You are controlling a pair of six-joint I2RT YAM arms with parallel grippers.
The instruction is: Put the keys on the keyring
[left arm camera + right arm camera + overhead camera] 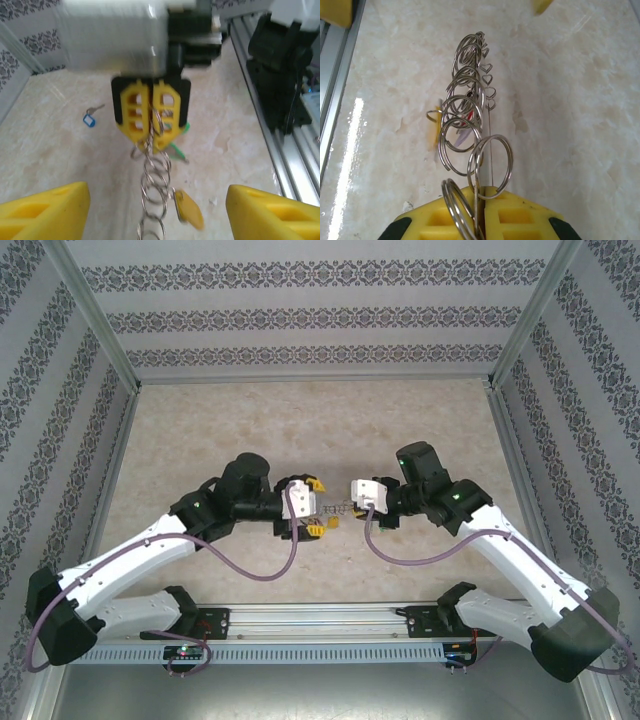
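Top view: the arms meet over the middle of the worktop (200, 440). The left gripper (318, 508) is wide open and faces the right gripper (350, 502), with rings (340, 508) between them.

Left wrist: the right gripper pinches the hanging rings. A yellow key (189, 207) dangles from them, and a blue key (90, 119) lies apart on the worktop.

Right wrist: the right gripper is clamped on the rings, which are strung in a row beside the thin keyring (490, 130).

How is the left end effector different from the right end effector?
The left end effector has its fingers spread wide; the right end effector has them pressed together. The left end effector grips nothing; the right end effector pinches the keyring, strung with loops and a yellow key. Both have yellow fingers.
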